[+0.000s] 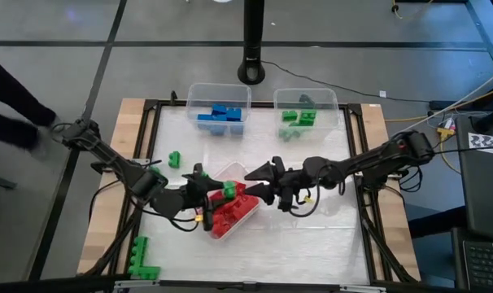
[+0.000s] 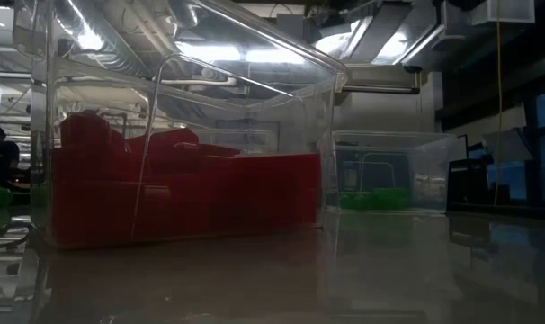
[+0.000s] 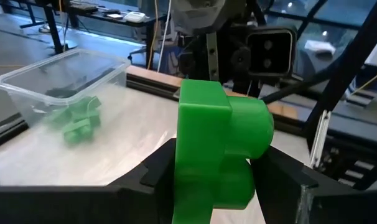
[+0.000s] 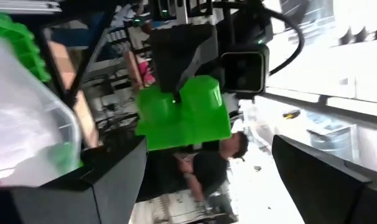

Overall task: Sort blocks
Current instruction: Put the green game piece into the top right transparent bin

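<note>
While both dark arms reached inward from opposite sides of the table, their grippers met near its centre, just above a tilted clear bin [image 1: 245, 218] filled with red blocks [image 1: 234, 210]. The left gripper [image 1: 220, 190] was clamped on a green block [image 3: 216, 155], which sat pinched between its two dark fingers [image 3: 160, 171] (the left wrist view showed the block's round studs filling the middle of the picture). The right gripper [image 1: 259, 173] pointed at the left one, its fingers [image 4: 319, 168] spread wide on either side of that same green block without touching it.

Two more clear bins stood side by side at the far edge of the table: one held blue blocks [image 1: 220, 116], the other [image 1: 306, 106] held green blocks [image 1: 299, 118]. A loose green block [image 1: 174, 159] lay on the table on the left arm's side, well apart from the bins, and a cluster of green blocks [image 1: 141, 259] sat near the front left corner.

The table [image 1: 311, 236] had a pale, glossy top with a light wooden border and a black frame. Beyond it lay a grey floor, with a black post [image 1: 252, 41] rising behind the bins. Part of a person in dark clothing [image 1: 10, 102] showed at the left edge.
</note>
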`<state>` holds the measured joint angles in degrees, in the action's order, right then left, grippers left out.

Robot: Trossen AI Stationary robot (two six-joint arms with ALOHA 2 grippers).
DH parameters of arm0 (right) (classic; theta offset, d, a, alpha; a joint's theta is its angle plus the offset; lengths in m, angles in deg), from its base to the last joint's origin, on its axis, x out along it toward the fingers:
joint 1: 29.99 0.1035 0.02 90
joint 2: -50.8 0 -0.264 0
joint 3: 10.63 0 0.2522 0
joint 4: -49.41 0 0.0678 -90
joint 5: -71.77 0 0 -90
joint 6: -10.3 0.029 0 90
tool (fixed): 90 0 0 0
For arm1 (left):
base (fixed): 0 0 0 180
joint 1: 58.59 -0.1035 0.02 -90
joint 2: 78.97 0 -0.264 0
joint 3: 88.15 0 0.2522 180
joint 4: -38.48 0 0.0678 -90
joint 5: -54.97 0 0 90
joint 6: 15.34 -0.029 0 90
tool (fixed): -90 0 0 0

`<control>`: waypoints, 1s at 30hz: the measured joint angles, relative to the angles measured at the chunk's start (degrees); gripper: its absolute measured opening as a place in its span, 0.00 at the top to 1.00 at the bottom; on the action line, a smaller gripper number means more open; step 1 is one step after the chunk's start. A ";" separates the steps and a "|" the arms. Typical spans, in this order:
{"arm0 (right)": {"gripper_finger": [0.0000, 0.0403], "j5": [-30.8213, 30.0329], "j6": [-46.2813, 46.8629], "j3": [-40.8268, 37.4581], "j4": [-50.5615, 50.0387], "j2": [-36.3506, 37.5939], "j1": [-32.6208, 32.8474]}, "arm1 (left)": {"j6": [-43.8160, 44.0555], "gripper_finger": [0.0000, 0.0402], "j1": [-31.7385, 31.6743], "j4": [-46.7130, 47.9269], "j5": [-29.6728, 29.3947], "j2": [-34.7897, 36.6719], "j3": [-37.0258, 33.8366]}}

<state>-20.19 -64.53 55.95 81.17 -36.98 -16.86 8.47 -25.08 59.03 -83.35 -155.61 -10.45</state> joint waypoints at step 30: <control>0.15 0.47 -3.80 10.70 -0.59 -9.51 -0.14 | -0.99 0.58 -3.28 -6.25 4.47 -0.75 -0.04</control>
<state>-19.73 -68.33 66.65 80.58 -46.49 -17.00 7.48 -28.37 52.78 -78.88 -156.36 -10.49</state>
